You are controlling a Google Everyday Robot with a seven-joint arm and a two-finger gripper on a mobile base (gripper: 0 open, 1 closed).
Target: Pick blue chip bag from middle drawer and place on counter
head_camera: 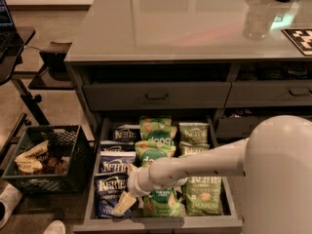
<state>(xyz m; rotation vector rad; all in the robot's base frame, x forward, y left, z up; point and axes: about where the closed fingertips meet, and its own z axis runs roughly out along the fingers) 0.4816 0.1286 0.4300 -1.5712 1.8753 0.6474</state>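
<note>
**Gripper down in the open middle drawer, over the nearest blue bag**

The middle drawer (92,199) stands pulled out below the table (165,28), packed with three rows of chip bags. The left row is dark blue Kettle bags (118,161), the middle row green dang bags (157,136), and the right row pale green Kettle bags (194,132).

The white arm (195,165) reaches in from the right, across the middle row. The gripper (123,189) sits at the near left of the drawer, over the blue chip bag (106,189), the nearest one in the left row. Its jaws are spread: one pale finger (130,168) points toward the far side, and the other (123,204) lies on the bag's near end. The bag stands leaning back in the drawer.

Above, a closed drawer front (156,95) with a dark bar handle sits under the table edge. A clear cup (257,17) stands at the far right of the table. A black crate (44,157) sits on the floor to the left.
</note>
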